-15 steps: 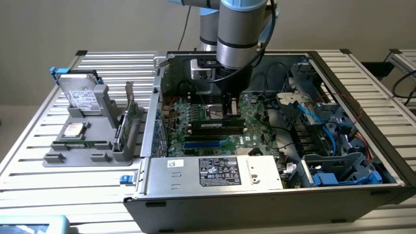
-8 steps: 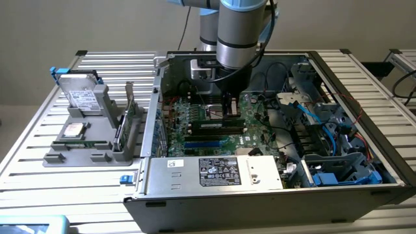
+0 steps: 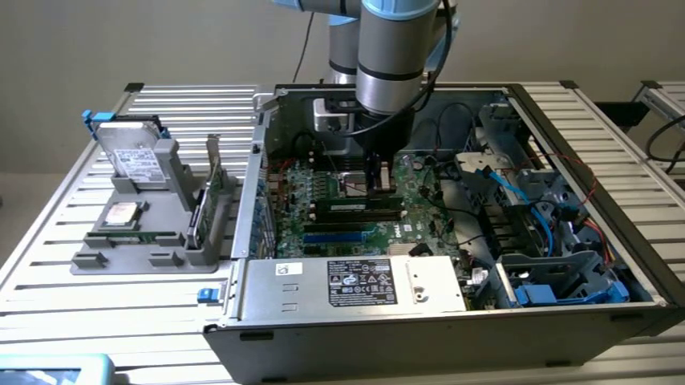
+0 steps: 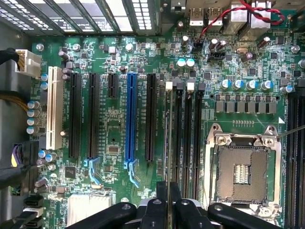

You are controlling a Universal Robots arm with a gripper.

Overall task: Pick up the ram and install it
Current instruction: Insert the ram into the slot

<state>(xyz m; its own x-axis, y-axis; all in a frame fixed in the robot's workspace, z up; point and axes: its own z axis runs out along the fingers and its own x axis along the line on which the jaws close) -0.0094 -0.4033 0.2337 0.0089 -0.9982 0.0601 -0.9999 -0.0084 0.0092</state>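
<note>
the ram is seen edge-on in the wrist view as a thin line, clamped between the jaws, whose black fingers press on both of its flat sides. it stands on its long edge down inside the open computer case, running along the outermost of the black memory slots, the one with a white latch at its far end; whether it already touches that slot cannot be told. on one side of it lie the long black expansion slots and a blue slot, on the other the empty processor socket, all on the green motherboard. in the exterior view the arm reaches straight down into the middle of the case, with the labelled power supply box along the near wall and blue cables toward the exterior view's right. outside the case, on the exterior view's left, a grey holder sits on the slatted worktop and carries a hard drive and an upright green card.
</note>
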